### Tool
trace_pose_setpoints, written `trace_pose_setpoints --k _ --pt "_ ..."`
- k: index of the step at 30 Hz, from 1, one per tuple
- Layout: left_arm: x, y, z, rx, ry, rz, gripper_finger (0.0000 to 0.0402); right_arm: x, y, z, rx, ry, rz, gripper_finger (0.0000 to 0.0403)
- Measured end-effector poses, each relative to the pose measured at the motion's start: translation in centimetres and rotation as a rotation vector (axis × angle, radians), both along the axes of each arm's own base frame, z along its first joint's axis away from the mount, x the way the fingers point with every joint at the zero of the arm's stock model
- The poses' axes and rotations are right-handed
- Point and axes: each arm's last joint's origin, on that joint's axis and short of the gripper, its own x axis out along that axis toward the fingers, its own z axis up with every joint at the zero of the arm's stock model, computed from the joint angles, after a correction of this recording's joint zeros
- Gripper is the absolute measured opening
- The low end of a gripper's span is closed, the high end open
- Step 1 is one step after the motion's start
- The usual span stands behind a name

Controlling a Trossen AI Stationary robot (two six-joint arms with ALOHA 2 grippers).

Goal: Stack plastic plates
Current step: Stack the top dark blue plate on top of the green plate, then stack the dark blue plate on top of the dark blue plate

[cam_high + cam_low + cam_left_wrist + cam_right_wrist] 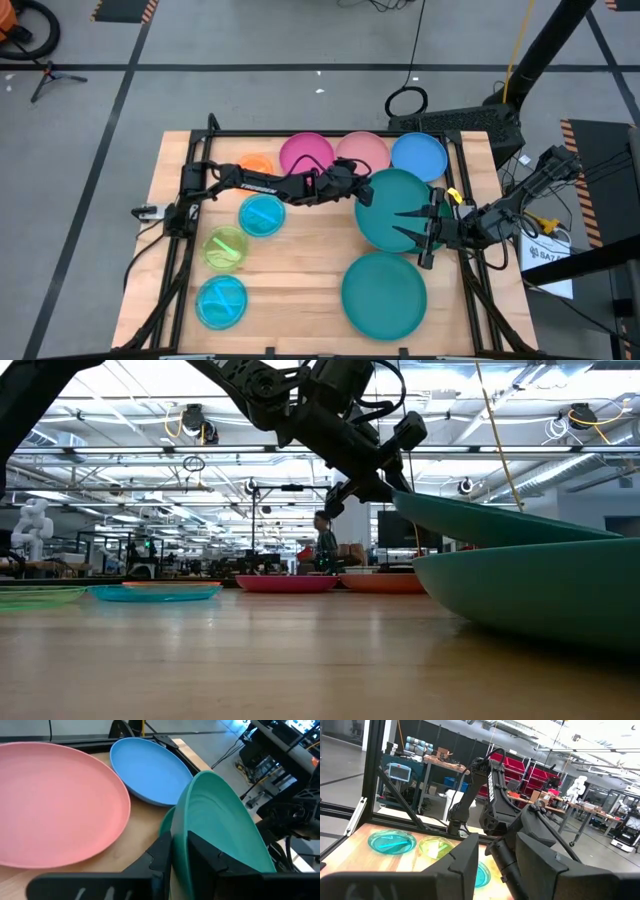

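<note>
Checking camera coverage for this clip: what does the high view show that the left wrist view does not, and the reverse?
Only the high view shows the whole table, the second teal plate, the magenta, orange, lime and two cyan plates, and the right tool open over the lifted plate. Only the left wrist view shows the left tool's fingers clamping that plate's rim up close. Both show the lifted teal plate, the pink plate and the blue plate.
</note>
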Motion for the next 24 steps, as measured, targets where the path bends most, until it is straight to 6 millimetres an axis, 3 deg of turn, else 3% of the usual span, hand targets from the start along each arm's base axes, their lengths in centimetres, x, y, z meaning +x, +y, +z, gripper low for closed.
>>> trace_pose_setpoints --k 6,17,24 --pt "0.01 -0.01 0.0 -0.007 -0.003 -0.002 0.0061 0.0 0.0 0.0 0.0 0.0 0.0 0.0123" --pt "0.01 -0.02 0.01 -0.014 -0.007 -0.001 0.0121 0.0 0.0 -0.04 -0.003 0.004 0.0 0.0123" --pt "0.01 -0.02 -0.01 0.034 0.019 -0.025 0.0125 0.01 0.0 -0.17 -0.008 0.015 -0.002 0.0123"
